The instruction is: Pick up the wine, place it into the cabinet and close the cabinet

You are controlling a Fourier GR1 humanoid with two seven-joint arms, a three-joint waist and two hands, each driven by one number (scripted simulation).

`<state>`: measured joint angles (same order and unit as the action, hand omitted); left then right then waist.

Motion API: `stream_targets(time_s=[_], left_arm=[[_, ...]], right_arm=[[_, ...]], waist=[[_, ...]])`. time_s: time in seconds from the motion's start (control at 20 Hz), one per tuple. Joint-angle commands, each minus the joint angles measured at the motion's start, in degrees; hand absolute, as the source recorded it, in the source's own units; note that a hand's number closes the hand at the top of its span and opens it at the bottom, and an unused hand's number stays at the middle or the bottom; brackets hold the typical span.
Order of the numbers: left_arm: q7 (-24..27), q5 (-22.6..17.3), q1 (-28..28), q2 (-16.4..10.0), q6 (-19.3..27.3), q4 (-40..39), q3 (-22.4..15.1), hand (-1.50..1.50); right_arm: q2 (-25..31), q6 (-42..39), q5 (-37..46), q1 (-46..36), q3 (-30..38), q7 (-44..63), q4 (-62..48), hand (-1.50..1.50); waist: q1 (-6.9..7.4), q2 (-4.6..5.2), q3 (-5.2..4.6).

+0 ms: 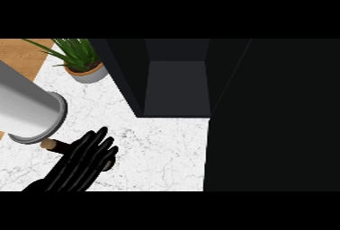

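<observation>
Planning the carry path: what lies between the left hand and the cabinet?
Only bare marble counter lies between the left hand and the cabinet, per the head view.

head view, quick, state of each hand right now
left hand: open, over the wine bottle
right hand: not in view

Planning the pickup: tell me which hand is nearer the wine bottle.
Left. The left hand lies over the wine bottle, hiding most of it; the corked neck sticks out beside it. The right hand is out of view.
</observation>
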<state>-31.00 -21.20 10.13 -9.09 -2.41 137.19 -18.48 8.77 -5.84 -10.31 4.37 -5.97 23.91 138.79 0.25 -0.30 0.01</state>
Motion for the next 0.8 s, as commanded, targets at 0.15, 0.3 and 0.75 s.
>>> stream_targets(time_s=[0.15,0.3,0.75], left_arm=[[-3.6,-5.39,-1.94,-1.0,1.52,10.53,7.16,-1.5],[-4.27,-5.24,-3.98,-1.92,1.15,10.44,9.36,-1.5],[-3.74,-13.39,-5.85,-4.11,-3.93,3.34,22.86,-1.5]], right_arm=[[0.5,2.42,-2.8,-0.71,0.97,7.18,8.38,-1.5],[-0.16,3.69,-0.34,-4.52,0.0,8.02,5.93,-1.5],[0.15,2.34,-1.5,-1.32,0.52,7.4,8.35,-1.5]], waist=[[-0.21,-0.05,-0.05],[0.19,0.01,-0.08],[-0.33,0.02,-0.08]])
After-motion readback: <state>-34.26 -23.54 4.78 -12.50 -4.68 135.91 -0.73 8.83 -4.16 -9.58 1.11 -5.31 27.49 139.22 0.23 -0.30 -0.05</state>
